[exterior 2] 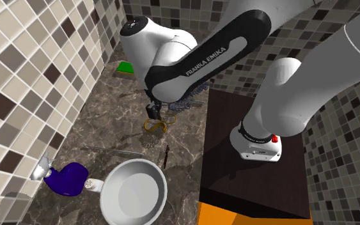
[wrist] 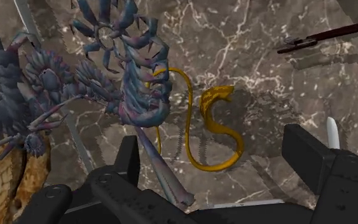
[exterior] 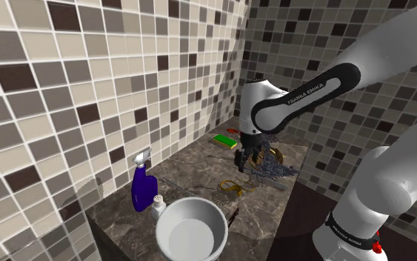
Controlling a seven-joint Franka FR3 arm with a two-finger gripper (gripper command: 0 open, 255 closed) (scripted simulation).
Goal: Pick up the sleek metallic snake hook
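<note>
desk: a dark marble desk (wrist: 254, 57) runs along a tiled wall into a corner, so the things lie in a narrow strip and the arm comes at them from above.
snake hook: the golden-yellow snake hook (wrist: 212, 127) lies flat on the desk, curled like an s with a thin looped tail. it is about in the middle of the strip, between the white bowl (exterior: 192, 228) and the spiky blue-purple thing (wrist: 130, 76).
gripper: the gripper (wrist: 219, 168) hangs over the hook and points down; i think it is placed so to bring the hook between the fingers.
fingers: the fingers (wrist: 130, 162) stand wide apart and hold nothing; the hook shows in the gap between them, not touched.
neighbour: one spiky arm of the blue-purple thing reaches over the tail side of the hook, just beside one finger, so i judge that a closing may catch it too.
other things: a blue spray bottle (exterior: 141, 189) stands by the bowl, a green sponge (exterior: 227, 140) lies toward the corner, and a dark slender tool (wrist: 323, 37) lies well apart; none seems in the way.
step: lining up before the descent, in my judgement; the lift is not yet begun.
</note>
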